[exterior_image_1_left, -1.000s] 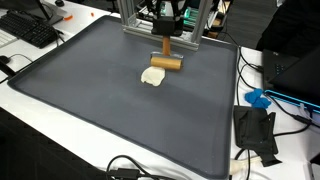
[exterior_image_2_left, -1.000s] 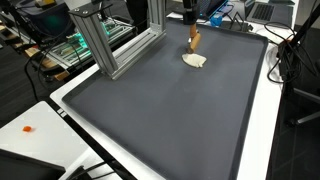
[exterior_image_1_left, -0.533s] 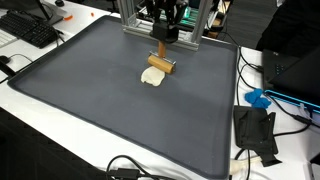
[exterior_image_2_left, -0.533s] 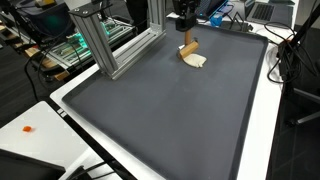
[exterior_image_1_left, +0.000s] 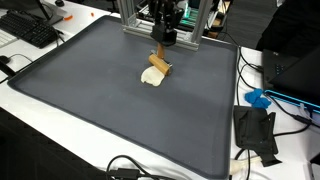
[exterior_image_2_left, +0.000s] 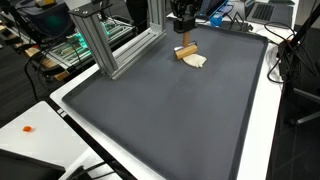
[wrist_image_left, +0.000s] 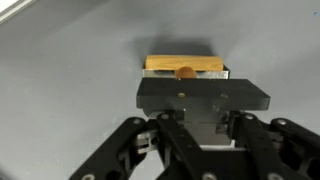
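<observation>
Over the far end of the grey mat (exterior_image_1_left: 100, 100), my gripper (exterior_image_1_left: 163, 43) is clamped tight on the wooden roller (exterior_image_1_left: 158, 63) — a second ago it sat level behind the cream lump (exterior_image_1_left: 152, 77), now it hangs tilted, closer over the lump's edge — I'm carrying it

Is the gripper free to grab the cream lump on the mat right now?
Probably not: the gripper is shut on the wooden roller, which fills its jaws and hangs right by the cream lump.
</observation>
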